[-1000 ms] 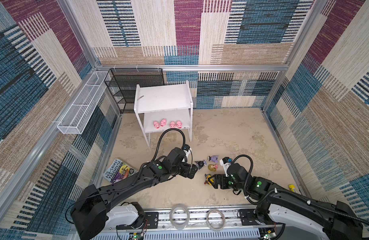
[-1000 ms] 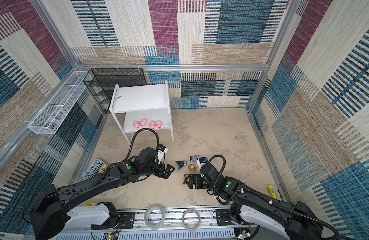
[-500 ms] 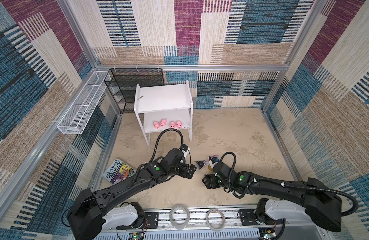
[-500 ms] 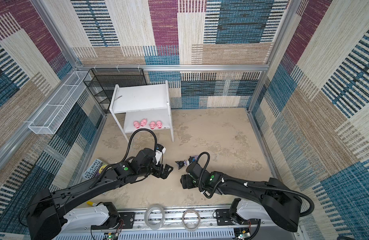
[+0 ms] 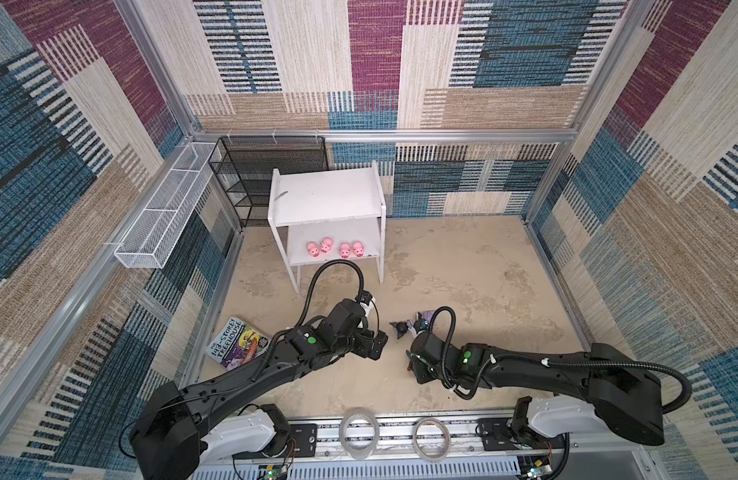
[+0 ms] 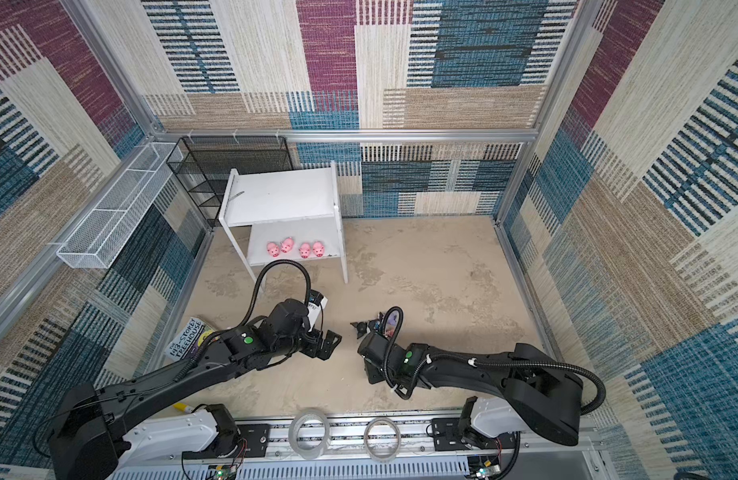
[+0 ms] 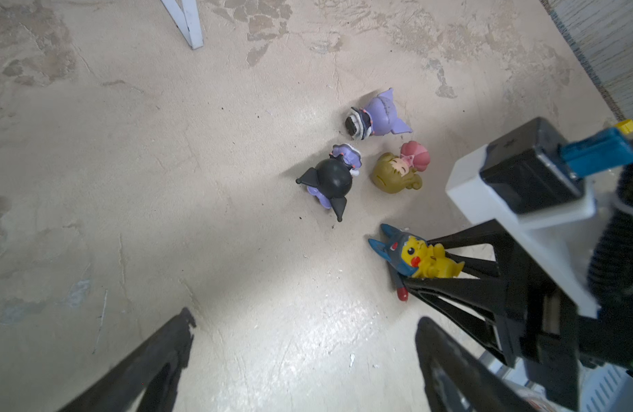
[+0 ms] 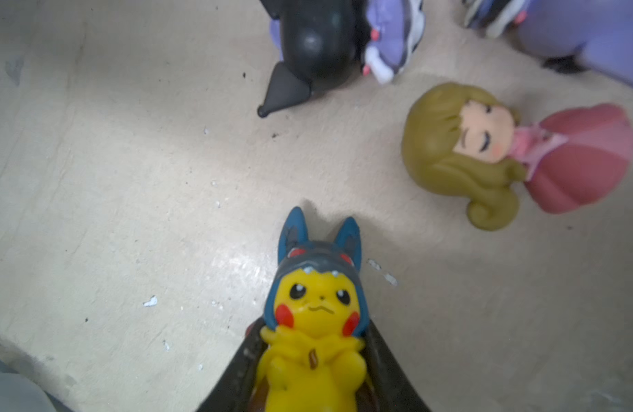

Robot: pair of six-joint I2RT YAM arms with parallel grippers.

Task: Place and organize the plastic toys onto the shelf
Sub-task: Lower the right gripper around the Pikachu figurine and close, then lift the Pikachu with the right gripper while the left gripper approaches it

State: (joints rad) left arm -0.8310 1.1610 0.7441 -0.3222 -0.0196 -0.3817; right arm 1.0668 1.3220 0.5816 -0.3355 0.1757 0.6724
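Gripping the yellow blue-hooded figure [image 8: 317, 310], the right pincer [image 7: 447, 265] shows its hold only in the wrist views, both top views hiding it beneath the arm, while the left pincer [image 5: 377, 345] gapes wide and four pink pigs [image 5: 313, 249] stand on the lower board of the shelf [image 5: 325, 195].

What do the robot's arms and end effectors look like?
The left arm and right arm are black, on white bases, each with a green dot and a looping corrugated cable. The right wrist has a white bracket with a blue plug. The left end effector and right end effector have black tapered fingers.
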